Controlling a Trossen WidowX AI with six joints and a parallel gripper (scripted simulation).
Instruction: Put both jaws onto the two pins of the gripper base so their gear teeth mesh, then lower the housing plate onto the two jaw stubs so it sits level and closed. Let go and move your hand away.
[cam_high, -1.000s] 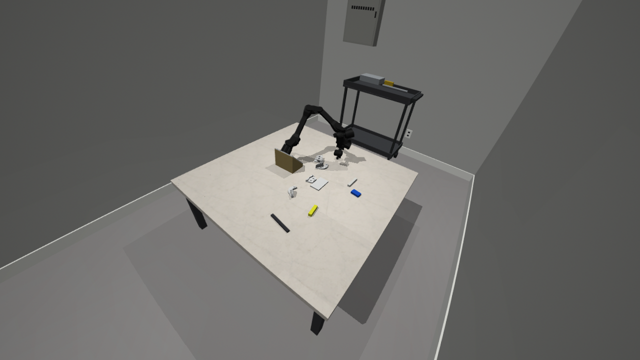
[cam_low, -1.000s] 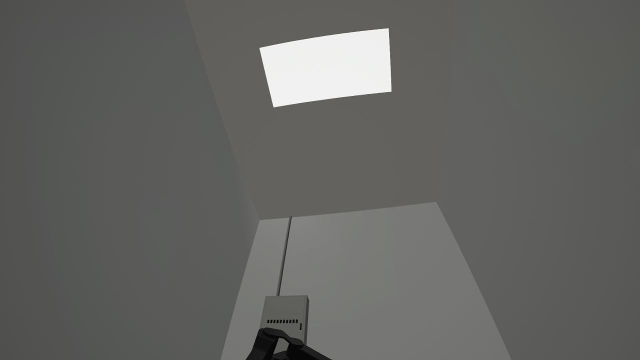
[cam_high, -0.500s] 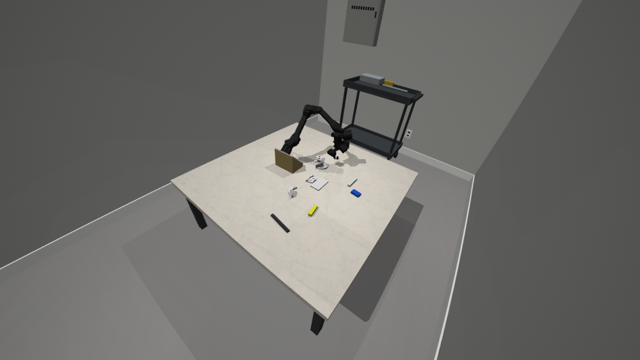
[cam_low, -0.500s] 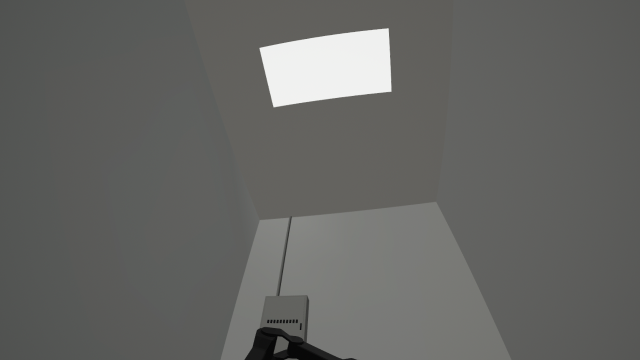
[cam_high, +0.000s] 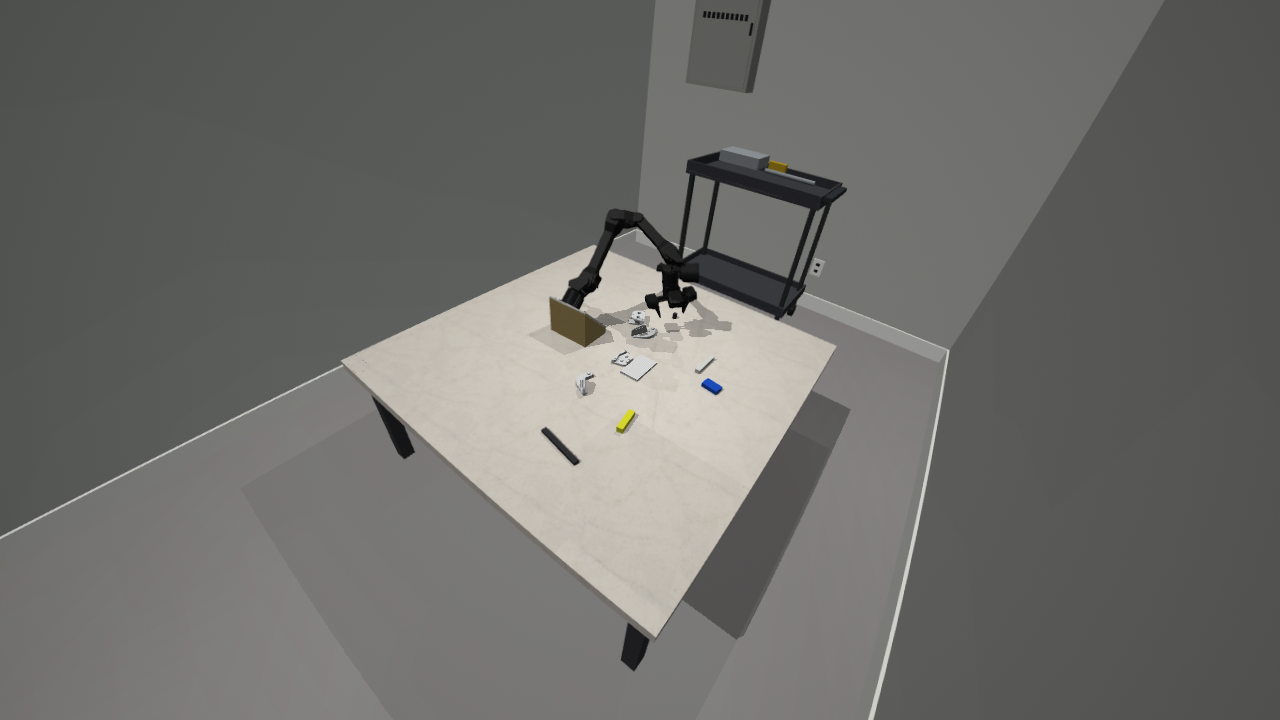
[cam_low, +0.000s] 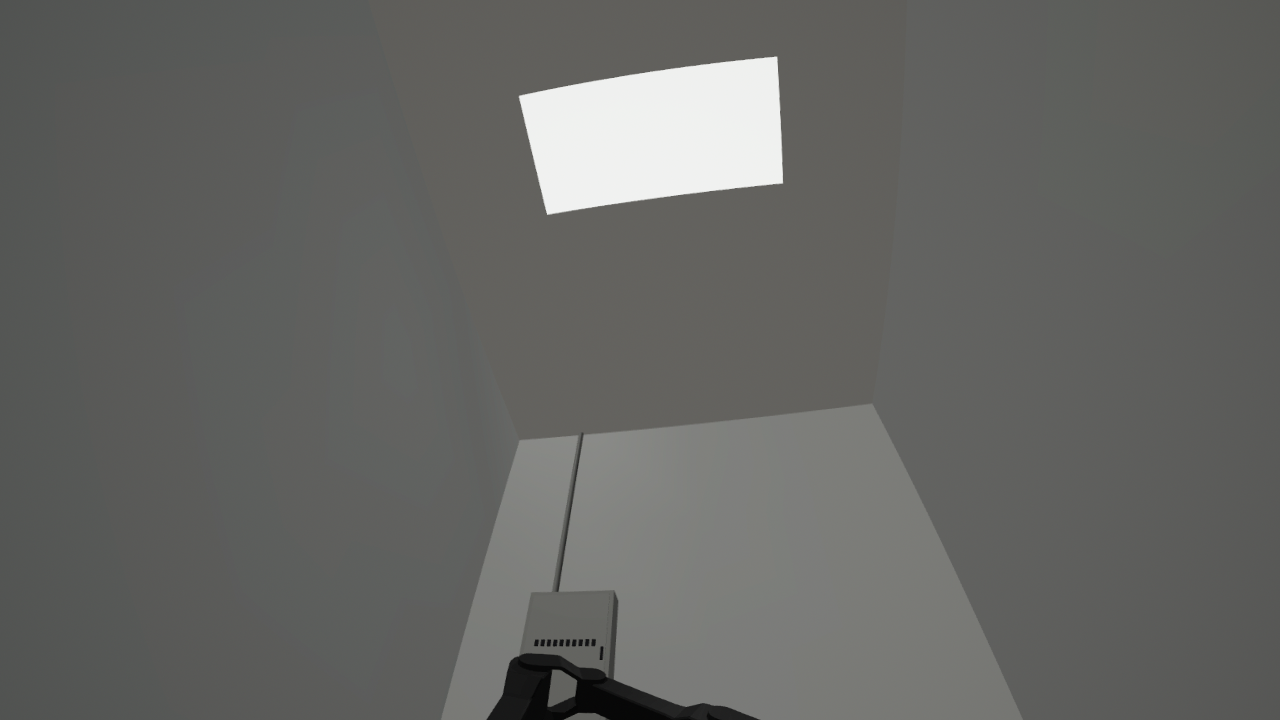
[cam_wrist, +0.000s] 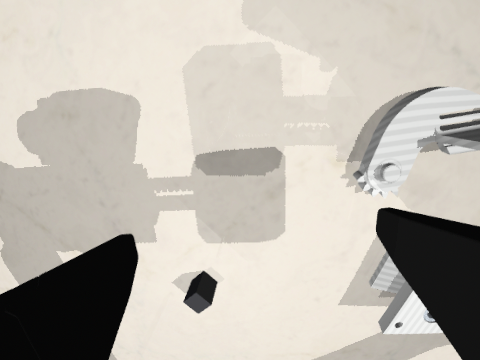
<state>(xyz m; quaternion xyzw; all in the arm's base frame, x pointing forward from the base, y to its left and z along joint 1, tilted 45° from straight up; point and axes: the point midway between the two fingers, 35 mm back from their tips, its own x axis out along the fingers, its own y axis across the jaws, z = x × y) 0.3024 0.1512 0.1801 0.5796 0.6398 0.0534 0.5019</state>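
Observation:
My gripper (cam_high: 671, 312) (cam_wrist: 259, 234) is wide open and empty, above the table. A white curved jaw (cam_high: 643, 332) (cam_wrist: 415, 120) with gear teeth and a round feature lies right of the fingertips in the wrist view. A white part with holes (cam_high: 638, 317) (cam_wrist: 407, 320) lies beside it, partly hidden by the right finger in the wrist view. Another white part with dark holes (cam_high: 622, 359) lies beside a flat white plate (cam_high: 639, 368). A white piece (cam_high: 584, 383) stands apart nearer the front. I cannot tell for sure which holed part is the gripper base.
A small black block (cam_high: 674, 315) (cam_wrist: 200, 292) is below, between the fingers in the wrist view. A brown wedge-like stand (cam_high: 572, 324) is near the arm's base. A grey stick (cam_high: 704, 365), blue block (cam_high: 711, 386), yellow block (cam_high: 625, 420) and black bar (cam_high: 560, 445) lie farther out.

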